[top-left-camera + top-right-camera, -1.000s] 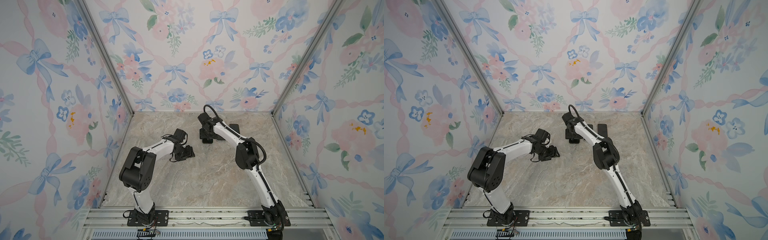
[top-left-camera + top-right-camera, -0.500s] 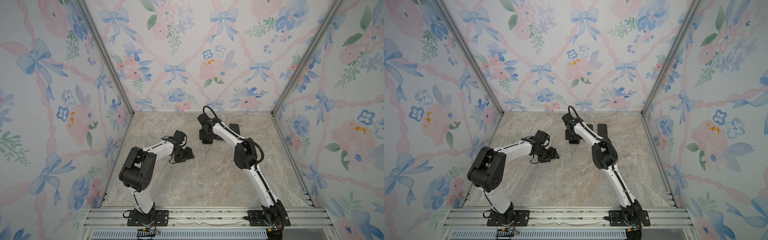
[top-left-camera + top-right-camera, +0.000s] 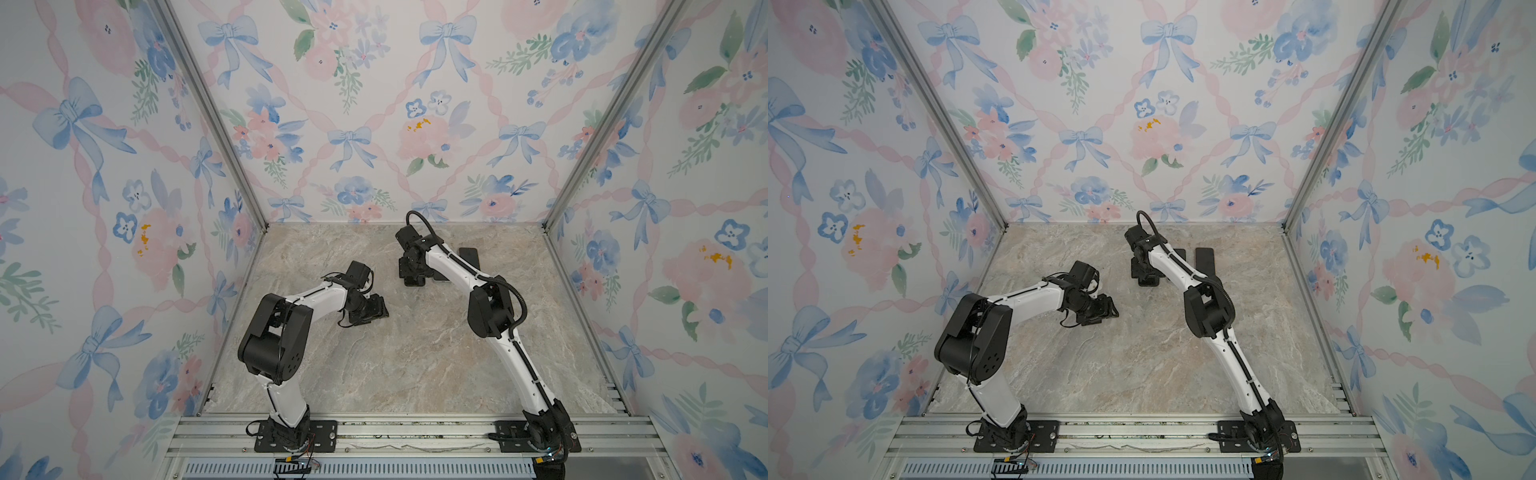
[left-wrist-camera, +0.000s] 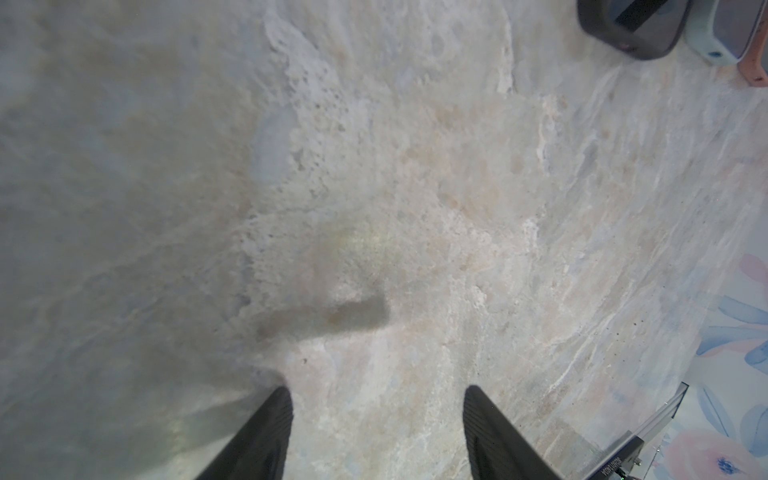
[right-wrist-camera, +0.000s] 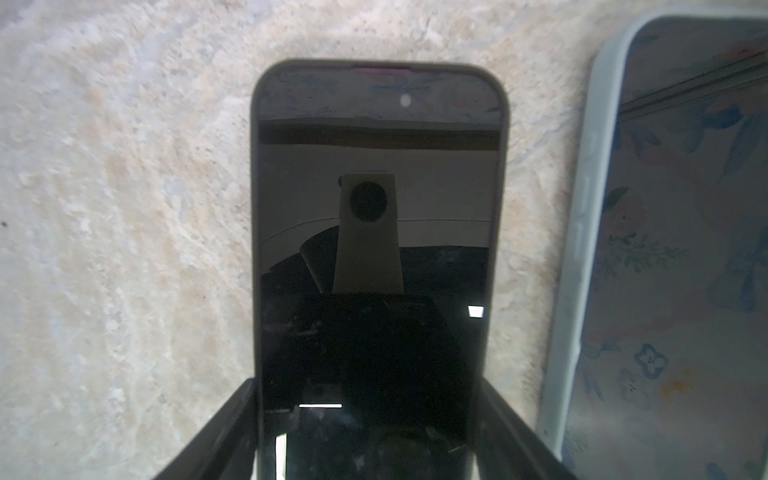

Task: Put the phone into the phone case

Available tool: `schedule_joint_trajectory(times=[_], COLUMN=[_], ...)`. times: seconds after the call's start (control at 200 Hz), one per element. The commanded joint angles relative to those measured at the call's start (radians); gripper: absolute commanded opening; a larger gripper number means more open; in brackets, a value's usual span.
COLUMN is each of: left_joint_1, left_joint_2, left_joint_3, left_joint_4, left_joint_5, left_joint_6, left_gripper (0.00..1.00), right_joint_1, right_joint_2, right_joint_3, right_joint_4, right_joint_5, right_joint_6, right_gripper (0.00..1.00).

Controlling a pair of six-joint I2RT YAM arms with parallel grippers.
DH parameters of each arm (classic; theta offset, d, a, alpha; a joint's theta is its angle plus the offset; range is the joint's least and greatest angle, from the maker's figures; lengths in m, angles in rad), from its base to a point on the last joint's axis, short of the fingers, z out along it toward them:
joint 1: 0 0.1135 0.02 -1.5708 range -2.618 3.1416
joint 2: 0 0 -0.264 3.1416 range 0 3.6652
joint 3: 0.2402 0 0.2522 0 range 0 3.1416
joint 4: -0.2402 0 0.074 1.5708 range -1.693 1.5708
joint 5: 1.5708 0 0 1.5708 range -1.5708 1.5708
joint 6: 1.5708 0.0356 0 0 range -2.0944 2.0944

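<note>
Right pincer (image 5: 368, 388) grasps the dark phone (image 5: 378, 199) by its long edges, flat on the desk (image 3: 415, 365) toward 12 o'clock. A pale blue case (image 5: 582, 249) lies just beside, at its 3 o'clock. Left pincer (image 4: 378, 395) hangs released near the desk's middle.

Blk phone (image 5: 378, 249) flat, scrn up — pale-blue case (image 5: 582, 232) beside.

The bench (image 3: 415, 353) is recorded as a level slab with a beige marbled finish. A dark phone (image 5: 378, 208) is found lying flat on it, screen up. Just beside it, set parallel, a pale blue case (image 5: 588, 208) is laid, floral reflections showing on its glossy face. A pink edge (image 4: 754, 72) is noted beyond the case; it cannot be identified.
</note>
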Motion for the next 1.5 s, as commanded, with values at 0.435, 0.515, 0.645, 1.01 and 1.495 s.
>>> schedule_joint_trajectory(times=[0.435, 0.515, 0.645, 1.01, 1.495], left_joint_1=[-0.004, -0.005, -0.052, 0.163, 0.441], left_joint_2=[-0.226, -0.306, -0.472, -0.726, -0.289], left_joint_3=[-0.083, -0.093, -0.216, -0.801, -0.750], left_joint_4=[0.035, 0.036, 0.209, 1.042, 1.432], left_joint_5=[-0.297, -0.450, -0.677, -0.511, -0.212], left_joint_6=[0.073, 0.069, 0.190, 0.641, 0.574], left_gripper=[0.88, 0.93, 0.98, 0.98, 0.98], right_joint_1=[0.096, 0.114, 0.089, -0.251, -0.503], right_joint_2=[-0.540, -0.789, -1.129, -1.558, -1.271], right_joint_3=[-0.610, -0.980, -1.491, -2.034, -2.170], right_joint_4=[0.358, 0.661, 1.107, 1.325, 1.872], right_joint_5=[0.142, 0.212, 0.277, 0.230, -0.128], right_joint_6=[-0.222, -0.305, -0.488, -0.652, -0.551], right_gripper=[0.97, 0.97, 0.97, 0.99, 0.98])
